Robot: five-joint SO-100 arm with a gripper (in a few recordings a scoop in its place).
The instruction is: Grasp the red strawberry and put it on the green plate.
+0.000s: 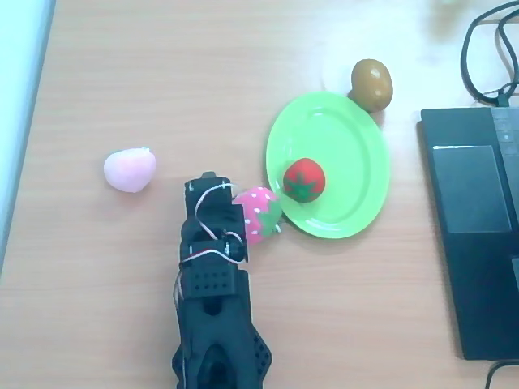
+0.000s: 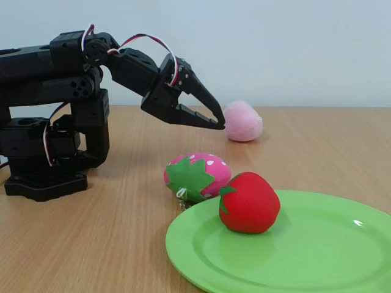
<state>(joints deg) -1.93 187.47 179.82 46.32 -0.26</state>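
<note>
Nearest in the fixed view, plate (image 2: 293, 256) carries the strawberry (image 2: 248, 203) on its left part. Soft, light plush, it would squash; best gripped across its middle. Claw (image 2: 217, 122) hangs closed, empty, near the middle.

- Red strawberry (image 1: 304, 179): small, rounded, deep-red plush with a dark green leaf patch. In the overhead view the patch faces about 6 o'clock. It sits on the plate, toward the rim at roughly 8 o'clock of the plate's centre. In the fixed view (image 2: 249, 202) it rests on its side on the plate's left part, free of any grip.
- Green plate (image 1: 357, 138): bright lime-green oval with raised rim, flat on the wooden table; its long axis runs about 11 to 5 o'clock in the overhead view (image 2: 317, 256).
</note>
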